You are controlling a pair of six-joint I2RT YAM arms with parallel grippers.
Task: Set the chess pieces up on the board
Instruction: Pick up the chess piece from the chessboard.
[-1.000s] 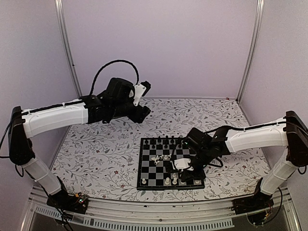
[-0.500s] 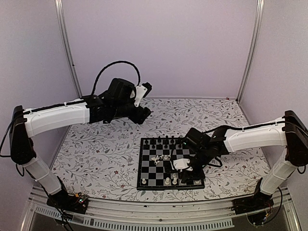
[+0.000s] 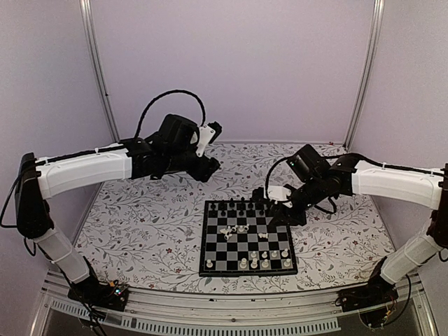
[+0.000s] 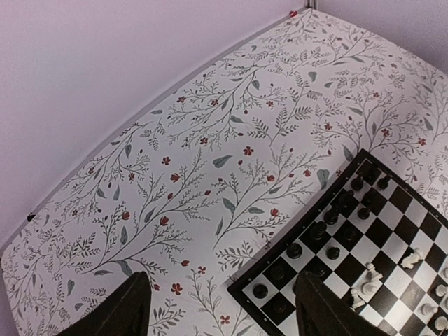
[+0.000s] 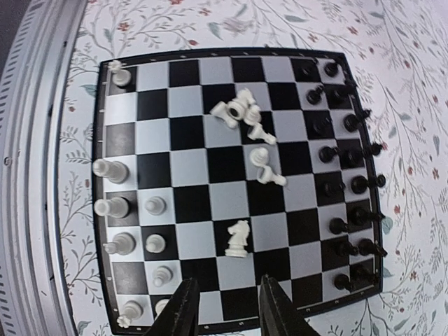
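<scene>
**Q:** How far along do we find the board (image 3: pixel 246 238), lying on the flowered tabletop (image 3: pixel 154 210) in front of the right arm?

**A:** Roughly halfway, by our reckoning. The black pieces (image 5: pixel 329 150) fill their two ranks at the far edge, and as far as we can make out the set is nearly complete. The white men (image 5: pixel 112 206) at the near edge show gaps: some stand in place, while several home squares are bare.

**Q:** And the rest?

**A:** A heap of white pieces (image 5: pixel 241 112) lies tumbled mid-board. A white knight (image 5: pixel 238 236) lies on its side outside its home rank. We judge those are left to be placed.

**Q:** The pincers?

**A:** The right pincer (image 5: pixel 227 283) hangs above the board's right edge, toward the far corner, fingers a little apart, holding nothing. The left pincer (image 4: pixel 222 280) hovers wide apart and empty over the tabletop, beyond the board's far left corner.
</scene>
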